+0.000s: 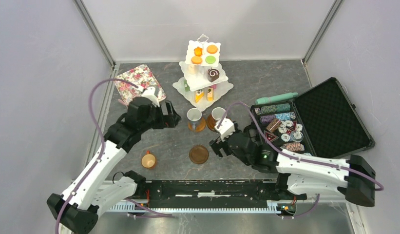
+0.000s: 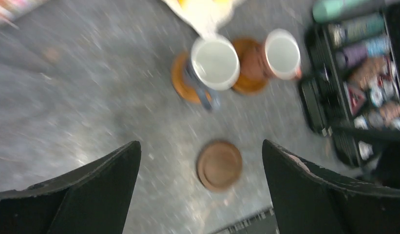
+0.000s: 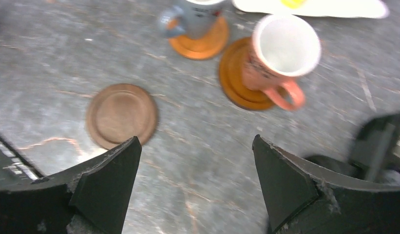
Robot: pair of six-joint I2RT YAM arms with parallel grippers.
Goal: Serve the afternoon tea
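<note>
The white three-tier stand (image 1: 205,73) with toy cakes (image 1: 203,53) stands at the back centre. In front of it a grey-blue mug (image 1: 194,116) (image 2: 216,62) and a pink mug (image 1: 218,115) (image 3: 284,46) each sit on an orange saucer (image 2: 180,78) (image 3: 232,78). An empty brown saucer (image 1: 199,154) (image 2: 219,165) (image 3: 121,114) lies nearer. A small orange mug (image 1: 148,160) stands alone on the table at the left. My left gripper (image 1: 172,118) (image 2: 200,143) hovers open left of the mugs. My right gripper (image 1: 218,142) (image 3: 196,138) is open and empty, just near of the pink mug.
An open black case (image 1: 334,117) of poker chips lies at the right, close to my right arm, with a teal cylinder (image 1: 276,97) at its back edge. A floral tray (image 1: 138,82) sits at the back left. Grey walls close in both sides.
</note>
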